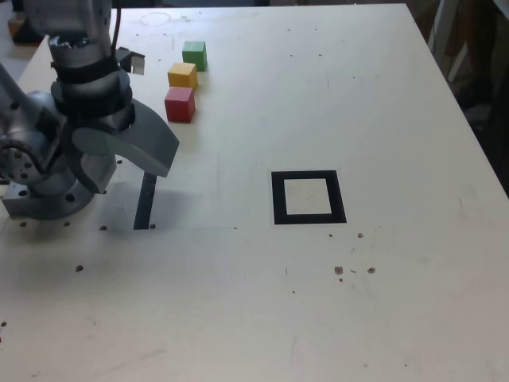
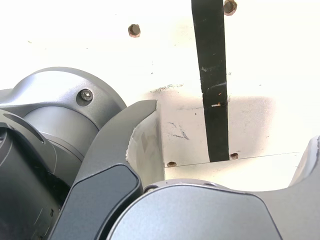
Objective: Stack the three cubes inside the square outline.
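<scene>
The square outline point(image 1: 308, 220) lies flat on the table point(image 1: 382, 278), well apart from the pincer point(image 1: 131, 171) and to its right in the exterior view, with nothing inside it. The three cubes sit beyond the pincer, up and to its right in that view: the red cube point(image 1: 180, 105) nearest to it, the yellow cube point(image 1: 183, 76) next, the green cube point(image 1: 195, 56) farthest, set in a close row. The black strip point(image 1: 145, 200) runs just below the pincer in that view. The pincer's jaws stand wide apart, gripping nothing.

The task looks to be at its start, with the first pick ahead. The next move likely calls for swinging the arm point(image 1: 83, 72) toward the row and closing on one cube without nudging its neighbour.

Counted: one red, one yellow, one green cube; one outline; one strip; one arm.
</scene>
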`<control>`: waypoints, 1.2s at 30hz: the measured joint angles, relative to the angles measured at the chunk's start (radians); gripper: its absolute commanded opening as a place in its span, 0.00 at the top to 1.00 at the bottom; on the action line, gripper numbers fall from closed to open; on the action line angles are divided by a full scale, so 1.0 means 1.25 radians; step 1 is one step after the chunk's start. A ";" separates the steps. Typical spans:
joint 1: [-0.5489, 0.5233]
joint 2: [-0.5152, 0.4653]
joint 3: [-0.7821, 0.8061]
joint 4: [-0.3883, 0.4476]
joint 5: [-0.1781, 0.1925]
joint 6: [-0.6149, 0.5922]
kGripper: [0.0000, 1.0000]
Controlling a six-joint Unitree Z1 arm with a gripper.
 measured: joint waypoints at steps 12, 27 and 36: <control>0.000 0.000 0.000 0.000 0.000 0.000 0.01; 0.012 -0.003 -0.038 0.036 0.031 0.000 0.01; 0.071 -0.001 -0.112 0.108 0.086 0.037 0.01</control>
